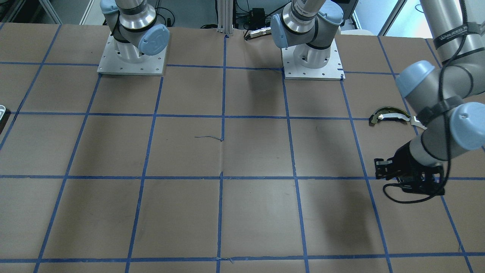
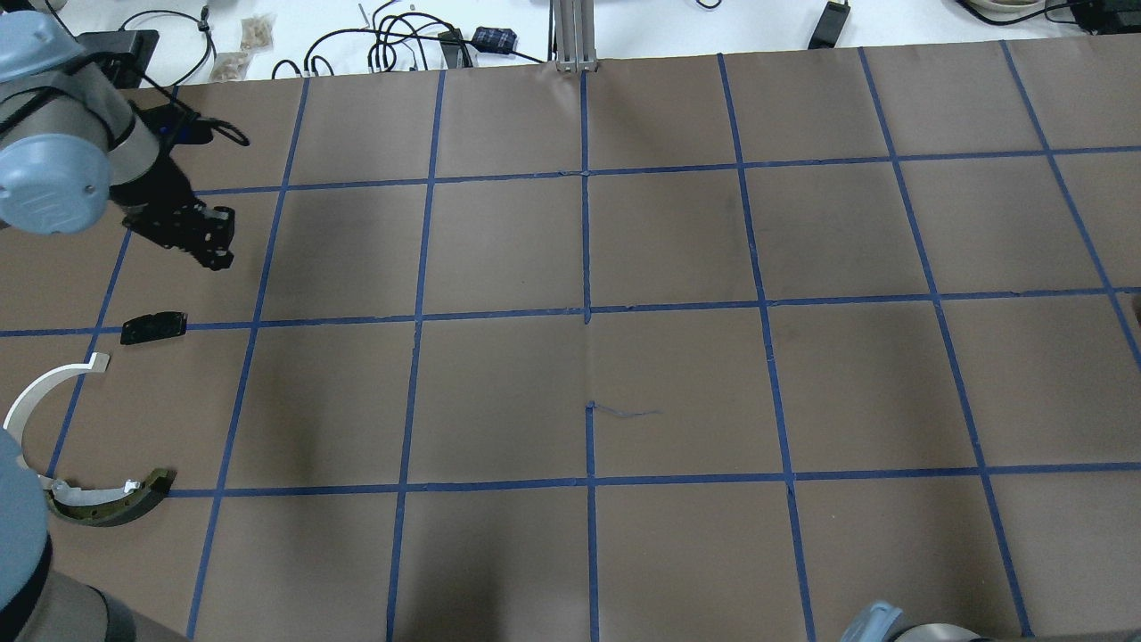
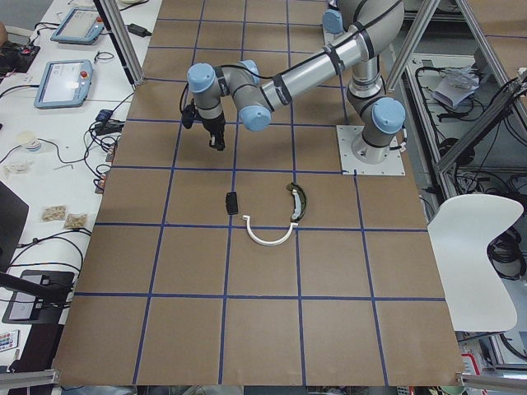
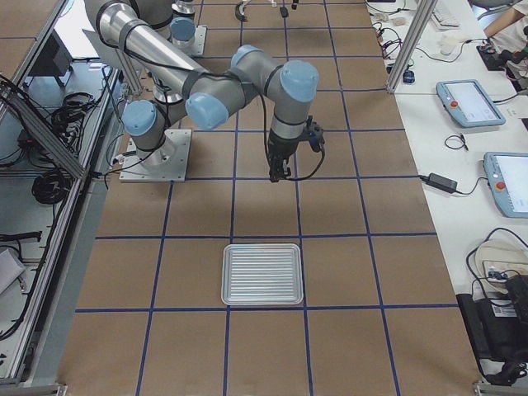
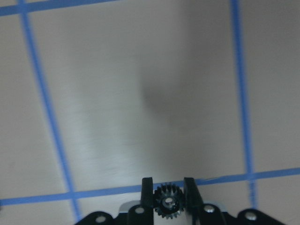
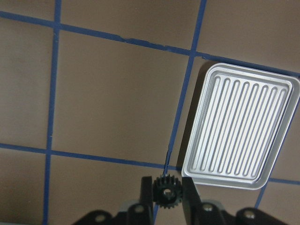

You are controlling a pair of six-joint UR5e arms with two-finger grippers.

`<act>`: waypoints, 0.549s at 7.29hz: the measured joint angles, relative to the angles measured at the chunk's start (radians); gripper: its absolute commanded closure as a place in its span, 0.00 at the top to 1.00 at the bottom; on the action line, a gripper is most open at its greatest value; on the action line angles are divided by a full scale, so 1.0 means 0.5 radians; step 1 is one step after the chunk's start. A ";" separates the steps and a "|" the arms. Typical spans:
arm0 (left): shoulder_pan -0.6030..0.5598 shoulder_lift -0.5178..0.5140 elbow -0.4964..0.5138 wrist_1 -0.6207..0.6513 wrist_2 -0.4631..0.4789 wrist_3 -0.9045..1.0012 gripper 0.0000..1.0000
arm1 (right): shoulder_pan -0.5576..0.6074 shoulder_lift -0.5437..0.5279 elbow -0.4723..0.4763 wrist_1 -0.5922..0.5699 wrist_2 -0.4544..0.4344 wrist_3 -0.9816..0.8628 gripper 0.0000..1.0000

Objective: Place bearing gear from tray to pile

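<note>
The left hand [image 5: 168, 184] is narrow, its two fingers pinched on a small black gear [image 5: 167, 201] held flat between the tips. It hangs above the surface [image 2: 677, 392], close to the left edge and toward the operators' edge. Its wrist view shows only blurred brown paper and blue tape lines [image 5: 42, 98] below.

The pile [image 2: 89, 419] lies by the same left edge, nearer the robot's edge than the hand. Its black block [image 2: 153, 327] sits closest to the hand, on a tape line and apart from the rest. Next comes the white arc [image 2: 40, 388], open away from the left edge. One end of the arc reaches the dark curved piece [image 2: 120, 502], which lies nearest the robot's edge; whether the two touch cannot be told.

The right hand [image 6: 168, 180] is also narrow and grips a second gear [image 6: 166, 192] in the same way. It hangs above the surface toward the right edge, over a tape line. The ribbed metal tray [image 6: 239, 136] lies flat just beside that line, between the hand and the right edge, about midway across the surface.
</note>
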 measured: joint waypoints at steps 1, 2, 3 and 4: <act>0.184 0.021 -0.035 -0.001 0.076 0.136 0.00 | 0.199 -0.015 -0.146 0.197 0.003 0.267 0.12; 0.333 0.032 -0.077 -0.009 0.118 0.241 0.00 | 0.446 -0.018 -0.276 0.355 0.005 0.596 0.11; 0.456 0.028 -0.147 -0.004 0.129 0.319 0.00 | 0.694 -0.015 -0.351 0.441 0.012 0.927 0.11; 0.555 0.015 -0.214 0.013 0.131 0.370 0.00 | 0.922 -0.005 -0.378 0.476 0.065 1.252 0.11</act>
